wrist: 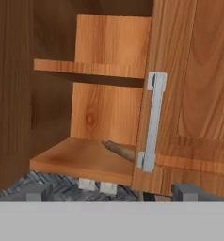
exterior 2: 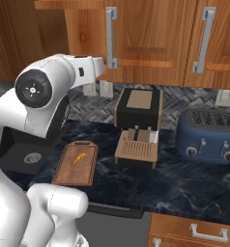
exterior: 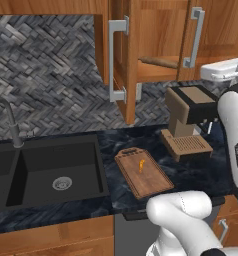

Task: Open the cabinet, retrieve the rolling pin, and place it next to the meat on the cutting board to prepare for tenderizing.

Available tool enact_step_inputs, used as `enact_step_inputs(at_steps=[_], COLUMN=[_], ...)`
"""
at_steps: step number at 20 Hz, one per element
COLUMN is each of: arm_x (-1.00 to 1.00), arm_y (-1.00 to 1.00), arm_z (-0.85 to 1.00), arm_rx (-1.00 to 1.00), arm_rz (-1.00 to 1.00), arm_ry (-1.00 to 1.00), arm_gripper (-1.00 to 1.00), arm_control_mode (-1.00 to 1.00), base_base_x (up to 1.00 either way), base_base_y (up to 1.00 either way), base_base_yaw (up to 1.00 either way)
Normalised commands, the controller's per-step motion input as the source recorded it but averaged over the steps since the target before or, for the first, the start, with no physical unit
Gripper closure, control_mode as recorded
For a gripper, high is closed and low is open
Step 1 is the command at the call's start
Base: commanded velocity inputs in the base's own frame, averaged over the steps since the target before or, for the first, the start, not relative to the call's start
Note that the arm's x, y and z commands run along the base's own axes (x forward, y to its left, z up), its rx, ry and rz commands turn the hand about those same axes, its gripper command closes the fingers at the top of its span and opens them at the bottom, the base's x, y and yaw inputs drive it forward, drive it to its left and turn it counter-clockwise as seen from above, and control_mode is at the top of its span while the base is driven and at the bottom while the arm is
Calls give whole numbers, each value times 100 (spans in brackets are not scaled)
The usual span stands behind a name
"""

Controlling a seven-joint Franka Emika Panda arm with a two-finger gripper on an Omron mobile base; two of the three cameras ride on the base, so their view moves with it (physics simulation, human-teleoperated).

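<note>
Franka arm faces the cabinet [exterior: 141, 45] w/ its left door swung open toward the room — the first step looks done, and retrieval is the step in hand. The rolling pin [exterior: 158, 62] lies on the lower shelf [wrist: 85, 157], one tapered end poking out from behind the right door, which stands closed w/ its grey bar handle [wrist: 151, 122] just in front of that end. Most of the rod is hidden behind that door, so how far right it runs can't be told.

The end effector [wrist: 111, 192] hovers in front of the opening, below shelf level and apart from the pin, jaws spread wide and holding nothing; its two dark fingertips [wrist: 36, 192] frame the bottom of the hand view.

Down on the dark marble bench [exterior: 201, 170], the cutting board [exterior: 143, 172] sits just right of the sink [exterior: 46, 172], the small orange meat [exterior: 141, 165] near its middle. A coffee machine [exterior 2: 138, 128] stands right of the board, a blue toaster [exterior 2: 208, 135] farther right.

Next move, as judged: rise to shelf height, reach in thru the open left half, and close on the exposed end of the pin — little of it shows, so the grasp will likely sit off-centre and the rod may tip when drawn out. The closed door's edge leaves scant room for the right finger; opening it too might be wiser.
</note>
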Motion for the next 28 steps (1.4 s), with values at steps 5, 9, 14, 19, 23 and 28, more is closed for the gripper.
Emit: enact_step_inputs(at_steps=[5,9,14,19,23,28], arm_x=[1,0,2,11,25,38], arm_y=[-11,-19,-2,-12,-17,-20], arm_z=[0,0,0,0,0,0], arm_rx=[0,0,0,1,0,0], arm_rz=[-8,-6,0,0,0,0], arm_ry=[-11,-5,0,0,1,3], arm_gripper=[-100,-100,-100,-100,-100,-100], arm_control_mode=[-100,-100,-100,-100,-100,-100], base_base_x=[0,0,0,0,0,0], base_base_y=[0,0,0,0,0,0], base_base_yaw=[0,0,0,0,0,0])
